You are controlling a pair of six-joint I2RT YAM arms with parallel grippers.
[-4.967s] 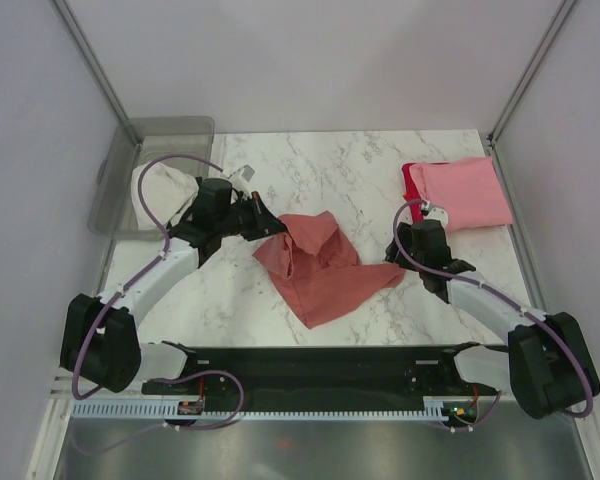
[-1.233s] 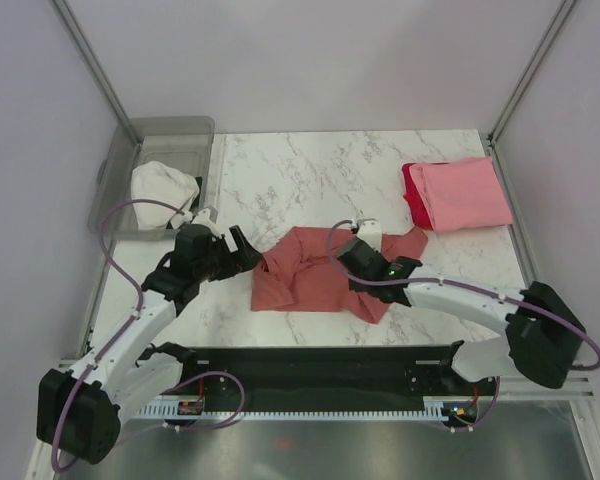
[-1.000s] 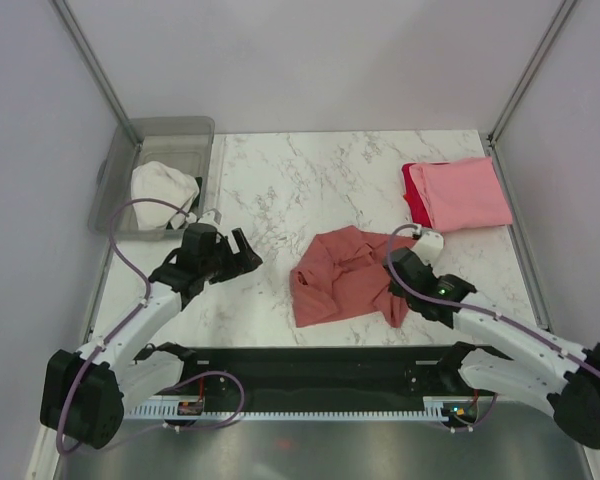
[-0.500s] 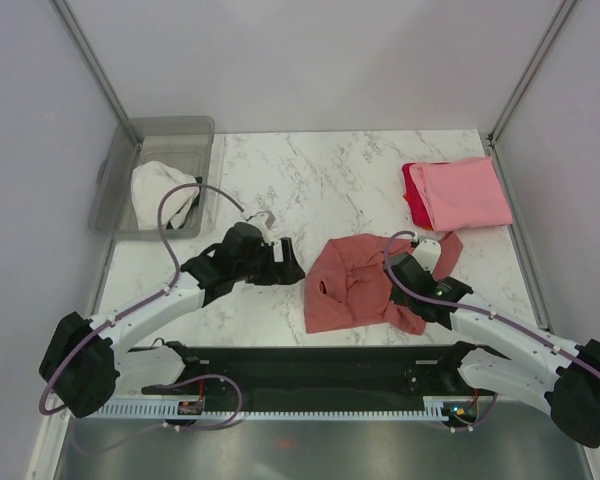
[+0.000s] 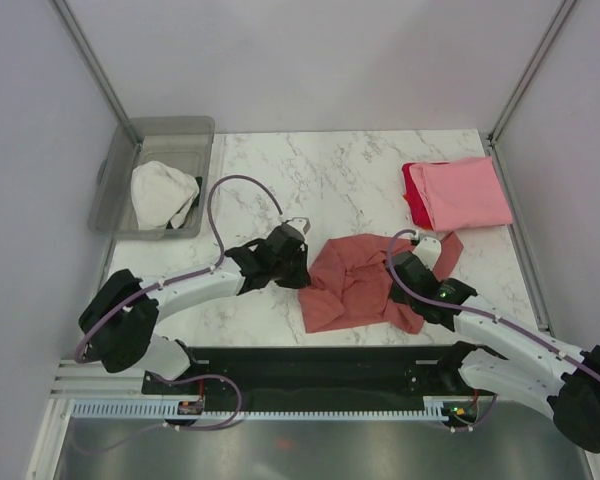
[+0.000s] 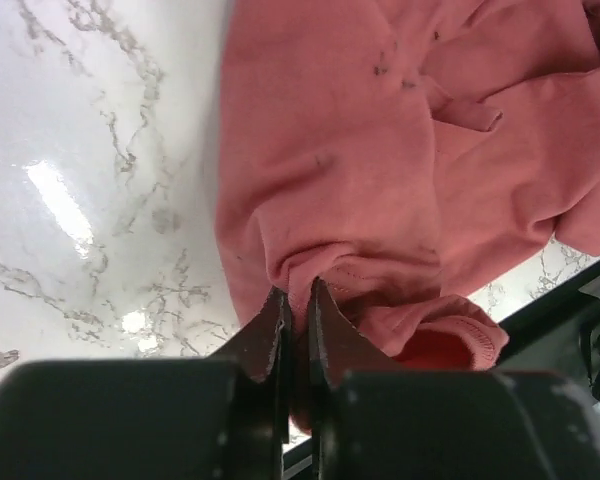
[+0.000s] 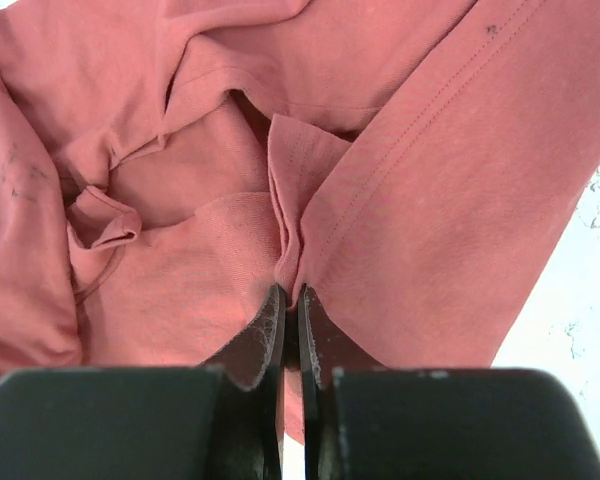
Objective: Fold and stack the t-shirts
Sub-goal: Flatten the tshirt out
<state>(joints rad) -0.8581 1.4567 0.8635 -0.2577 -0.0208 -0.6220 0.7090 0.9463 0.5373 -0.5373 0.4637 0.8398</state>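
Top external: my left gripper and right gripper each pinch the crumpled salmon-red t-shirt; its long axis runs near-left to far-right.

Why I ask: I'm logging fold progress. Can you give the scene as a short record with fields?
salmon shirt: crumpled, unfolded, near the table's front edge
left gripper: shut on the salmon shirt's left edge
right gripper: shut on a fold at its right side
pink shirt: folded, lying on the red shirt, far right
bin: far left, holds a white cloth
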